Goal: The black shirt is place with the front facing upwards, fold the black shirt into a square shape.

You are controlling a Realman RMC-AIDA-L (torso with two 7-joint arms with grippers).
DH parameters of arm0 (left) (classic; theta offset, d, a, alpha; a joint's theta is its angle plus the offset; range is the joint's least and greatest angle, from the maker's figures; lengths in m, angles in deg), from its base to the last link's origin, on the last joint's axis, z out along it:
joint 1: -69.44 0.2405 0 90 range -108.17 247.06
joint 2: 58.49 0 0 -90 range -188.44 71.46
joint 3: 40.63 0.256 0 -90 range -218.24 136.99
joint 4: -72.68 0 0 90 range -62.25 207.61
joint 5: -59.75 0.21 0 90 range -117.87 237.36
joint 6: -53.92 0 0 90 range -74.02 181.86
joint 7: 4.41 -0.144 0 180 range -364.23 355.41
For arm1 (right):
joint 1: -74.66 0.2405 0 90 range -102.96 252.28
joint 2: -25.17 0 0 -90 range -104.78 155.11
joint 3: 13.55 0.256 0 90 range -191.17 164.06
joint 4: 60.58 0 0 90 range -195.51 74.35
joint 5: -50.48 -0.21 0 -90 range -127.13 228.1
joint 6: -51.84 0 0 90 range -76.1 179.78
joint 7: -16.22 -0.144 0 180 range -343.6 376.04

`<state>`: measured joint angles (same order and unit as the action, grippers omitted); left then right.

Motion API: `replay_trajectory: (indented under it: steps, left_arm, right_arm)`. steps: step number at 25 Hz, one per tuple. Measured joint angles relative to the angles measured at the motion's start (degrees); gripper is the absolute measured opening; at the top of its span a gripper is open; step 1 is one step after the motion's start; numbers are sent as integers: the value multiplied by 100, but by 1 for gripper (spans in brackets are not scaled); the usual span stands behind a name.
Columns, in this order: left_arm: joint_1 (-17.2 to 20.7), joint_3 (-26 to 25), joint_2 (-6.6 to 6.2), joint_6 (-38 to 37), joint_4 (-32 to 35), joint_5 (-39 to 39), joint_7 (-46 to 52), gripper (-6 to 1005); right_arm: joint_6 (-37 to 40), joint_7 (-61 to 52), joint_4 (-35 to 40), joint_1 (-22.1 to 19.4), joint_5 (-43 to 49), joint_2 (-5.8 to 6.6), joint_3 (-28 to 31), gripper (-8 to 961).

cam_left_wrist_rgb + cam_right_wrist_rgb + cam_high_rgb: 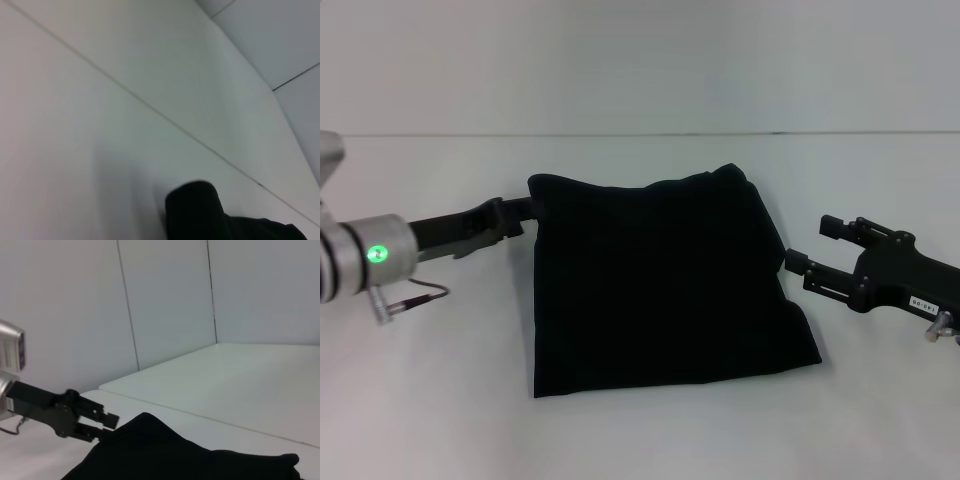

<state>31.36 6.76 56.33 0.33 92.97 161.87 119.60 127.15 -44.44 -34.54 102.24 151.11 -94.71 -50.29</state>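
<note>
Folded black shirt [660, 285], no lettering visible

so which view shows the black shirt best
The head view: the whole black shirt lies folded into a rough square, the left pincer at its far left corner. The right wrist view catches only one edge, the left wrist view only a corner.
</note>
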Motion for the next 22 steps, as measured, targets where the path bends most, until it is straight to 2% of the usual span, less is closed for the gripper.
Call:
replay_trajectory:
  steps: [1, 3, 5, 7, 9, 12, 17, 22]
  left_arm:
    - [80, -12, -41, -167, 79, -3, -123, 239]
    - [270, -90, -96, -727, 323, -22, -643, 338]
    - [528, -242, -46, -1593, 693, -25, -1564, 437]
    - [846, -328, 98, -2425, 1151, -8, -2633, 526]
    - [1253, -319, 306, -2983, 1613, 5, -3430, 605]
    - [1770, -302, 514, -3286, 1952, 20, -4241, 725]
    - [2420, -359, 697, -3389, 1965, 211, -5163, 933]
    - [2670, -542, 777, -3362, 1905, 498, -5499, 951]
  right_arm:
    - [0, 10, -3, 4, 0, 0, 0, 793]
    - [0, 77, -6, 11, 0, 0, 2, 793]
    - [1, 219, -12, 21, 0, -2, -8, 793]
    - [44, 444, -34, 29, 3, -6, -44, 793]
    - [131, 704, -109, 34, 16, -8, -77, 792]
    - [216, 1028, -291, 15, 37, -9, -98, 792]
    - [180, 1419, -547, -132, 174, -1, -177, 794]
    - [75, 1595, -627, -300, 212, -6, -185, 792]
